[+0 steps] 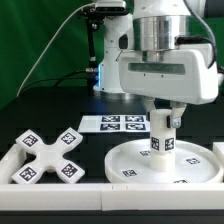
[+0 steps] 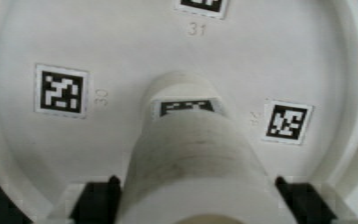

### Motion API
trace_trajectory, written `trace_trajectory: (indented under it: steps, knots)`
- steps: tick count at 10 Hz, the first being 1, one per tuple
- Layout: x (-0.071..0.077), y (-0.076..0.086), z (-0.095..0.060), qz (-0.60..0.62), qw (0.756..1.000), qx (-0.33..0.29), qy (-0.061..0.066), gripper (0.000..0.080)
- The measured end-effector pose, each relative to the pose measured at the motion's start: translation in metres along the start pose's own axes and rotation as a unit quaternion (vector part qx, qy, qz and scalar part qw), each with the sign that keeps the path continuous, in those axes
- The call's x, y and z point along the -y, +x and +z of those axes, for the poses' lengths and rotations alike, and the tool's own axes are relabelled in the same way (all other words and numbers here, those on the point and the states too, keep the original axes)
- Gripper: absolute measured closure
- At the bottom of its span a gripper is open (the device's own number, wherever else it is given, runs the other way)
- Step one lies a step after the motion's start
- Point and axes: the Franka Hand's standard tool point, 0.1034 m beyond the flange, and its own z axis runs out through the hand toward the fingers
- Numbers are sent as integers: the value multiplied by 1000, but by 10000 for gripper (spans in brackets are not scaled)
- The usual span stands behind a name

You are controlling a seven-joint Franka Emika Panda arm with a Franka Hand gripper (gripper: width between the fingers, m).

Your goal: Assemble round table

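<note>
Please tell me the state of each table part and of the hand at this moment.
hand: shut on the cylinder post, one finger on each side.
cylinder post: upright, its lower end on the round disc.
round disc: lying flat, tags facing up.
cross base: tilted, apart from the disc, not held.

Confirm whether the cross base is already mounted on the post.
No: the cross base rests tilted on the table, apart from the post.

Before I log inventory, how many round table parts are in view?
3: the cross base on the exterior view's left, the disc flat on its right, the post upright on the disc, gripped by the pincer. None seems hidden.
</note>
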Motion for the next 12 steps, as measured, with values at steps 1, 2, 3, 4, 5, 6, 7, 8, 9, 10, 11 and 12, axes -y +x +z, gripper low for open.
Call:
trace_trajectory:
  steps: [1,2,3,4,5,6,7,8,9,10,11,12]
  knots:
    - [0,0,0,27,1000,1,1,393]
    - [0,0,0,67,998,2,1,393]
    - [-1,1,0,140,990,10,4,393]
    - [-3,3,0,243,970,23,7,393]
    - [-2,2,1,332,943,32,8,393]
    - [-1,1,1,376,926,38,9,393]
    - [-1,1,1,368,929,38,9,393]
    - [-1,1,1,357,933,38,10,376]
    - [-1,0,1,316,948,35,9,376]
    - [0,-2,2,237,971,33,9,214]
    - [0,-4,1,125,991,34,14,214]
    - [-2,-11,0,51,998,37,16,161]
